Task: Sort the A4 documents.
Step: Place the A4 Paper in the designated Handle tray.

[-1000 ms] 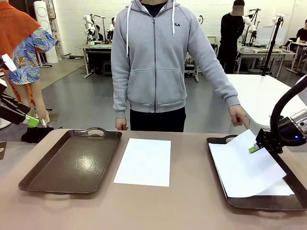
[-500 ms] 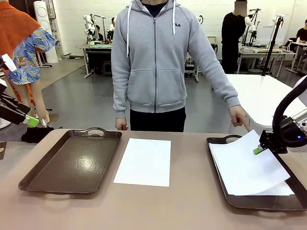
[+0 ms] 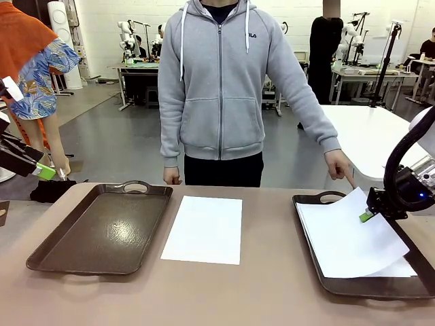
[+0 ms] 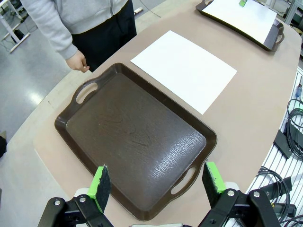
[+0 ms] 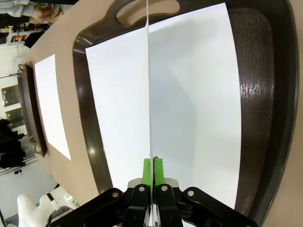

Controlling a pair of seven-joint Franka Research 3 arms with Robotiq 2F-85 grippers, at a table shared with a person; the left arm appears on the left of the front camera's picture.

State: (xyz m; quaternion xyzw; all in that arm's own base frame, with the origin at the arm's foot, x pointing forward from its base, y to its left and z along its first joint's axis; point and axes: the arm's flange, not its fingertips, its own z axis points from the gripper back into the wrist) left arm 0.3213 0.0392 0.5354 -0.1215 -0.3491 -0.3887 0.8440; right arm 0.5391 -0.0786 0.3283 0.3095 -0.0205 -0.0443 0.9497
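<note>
On the beige table [image 3: 272, 299], the dark brown plastic right tray [image 3: 380, 288] receives a thin white A4 paper sheet [image 3: 340, 234] that the right gripper [image 3: 367, 216] pinches by its edge, likely to release next and fetch the white mid-table sheet [image 3: 204, 229]; the left gripper [image 4: 157, 182] hangs wide open.

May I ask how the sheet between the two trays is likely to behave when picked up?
Probably floppy: the similar sheet pinched by the right hand bows and sags onto its tray. The middle sheet lies flush on the table, so getting under its edge looks hard. Being thin, it would likely slide when pushed.
</note>
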